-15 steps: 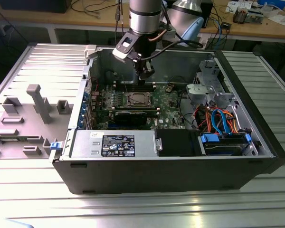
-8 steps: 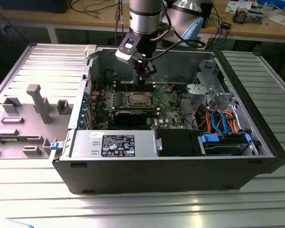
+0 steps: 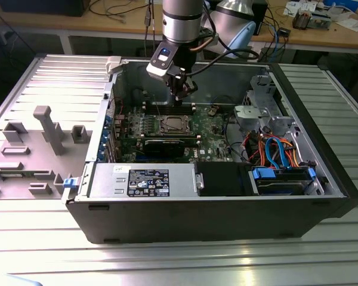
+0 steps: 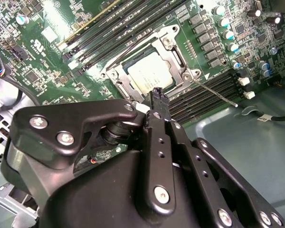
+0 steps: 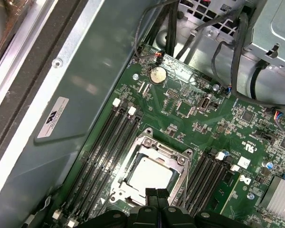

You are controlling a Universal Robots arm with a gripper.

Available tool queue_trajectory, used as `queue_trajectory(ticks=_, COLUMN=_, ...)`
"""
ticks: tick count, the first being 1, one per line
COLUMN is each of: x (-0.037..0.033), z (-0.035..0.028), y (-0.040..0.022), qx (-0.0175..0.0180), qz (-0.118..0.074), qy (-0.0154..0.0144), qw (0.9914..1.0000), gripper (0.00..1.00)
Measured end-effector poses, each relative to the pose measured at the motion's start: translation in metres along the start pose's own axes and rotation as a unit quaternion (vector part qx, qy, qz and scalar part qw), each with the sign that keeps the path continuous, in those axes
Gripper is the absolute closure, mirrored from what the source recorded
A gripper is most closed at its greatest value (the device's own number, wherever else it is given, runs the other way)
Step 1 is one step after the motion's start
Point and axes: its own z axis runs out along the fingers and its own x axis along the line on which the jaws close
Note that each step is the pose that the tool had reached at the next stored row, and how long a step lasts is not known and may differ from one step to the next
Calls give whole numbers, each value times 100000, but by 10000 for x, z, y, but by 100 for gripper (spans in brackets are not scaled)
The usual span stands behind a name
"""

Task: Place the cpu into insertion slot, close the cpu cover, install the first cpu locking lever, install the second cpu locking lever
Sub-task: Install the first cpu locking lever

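One grey plastic fixture (image 3: 45, 140) with upright pegs lies at the exterior view's left, on the ribbed metal table (image 3: 179, 262) and just beside the open computer case (image 3: 227, 220).

Moving your eye rightward, you meet the green motherboard (image 3: 212, 128) on the floor of the case, with the labelled power supply (image 3: 149, 182) along the near wall. Near the middle of the board sits the insertion slot (image 3: 161, 122), and you can see that the cpu (image 5: 149, 175) already lies in it, silver top up. The cpu cover (image 5: 166, 153) is folded down flat around the chip, whose top shows through its square window.

In the second wrist view, one thin locking lever (image 4: 216, 92) sticks out from a corner of the socket and runs slantwise over the black memory slots (image 4: 199, 107); you cannot tell whether it is latched.

Your gripper (image 3: 182, 94) hangs from the arm over the board, just behind the socket in the exterior view. Its fingertips (image 5: 152, 194) are pressed together with nothing between them, and in both wrist views they sit at the edge of the cover. Whether they touch it cannot be made out.

Farther toward the exterior view's right you find the metal drive cage (image 3: 262, 101), then a tangle of orange and blue cables (image 3: 274, 149).
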Motion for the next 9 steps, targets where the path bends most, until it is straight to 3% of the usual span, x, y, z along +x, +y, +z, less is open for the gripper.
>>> queue_trajectory(ticks=9, x=0, z=0, y=-1, qx=-16, qz=-105, qy=17, qw=100000, gripper=89)
